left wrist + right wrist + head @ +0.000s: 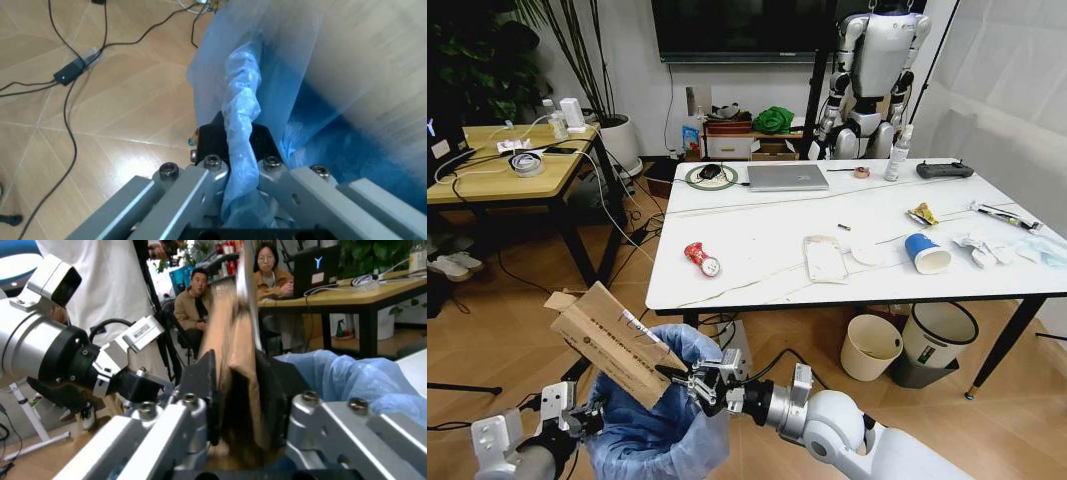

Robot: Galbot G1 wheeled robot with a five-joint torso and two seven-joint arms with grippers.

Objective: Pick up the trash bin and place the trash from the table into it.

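Right gripper (689, 380): clamped on torn cardboard (607, 342) | long axis tilted, lower end over trash bin (662, 430) mouth | left gripper (230, 155): pinching bag rim, bin directly below cardboard.

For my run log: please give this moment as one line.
left gripper: shut on trash bin bag | right gripper: holds cardboard over bin | table: litter remains

Torn brown cardboard (612, 343) tilts over the blue-bagged trash bin (662, 430); red can (700, 257), blue cup (926, 253) lie on the table (757, 270).

We see a silver laptop (787, 177), with a black controller (944, 170) well to its right and a wooden desk (502, 165) far to its left.
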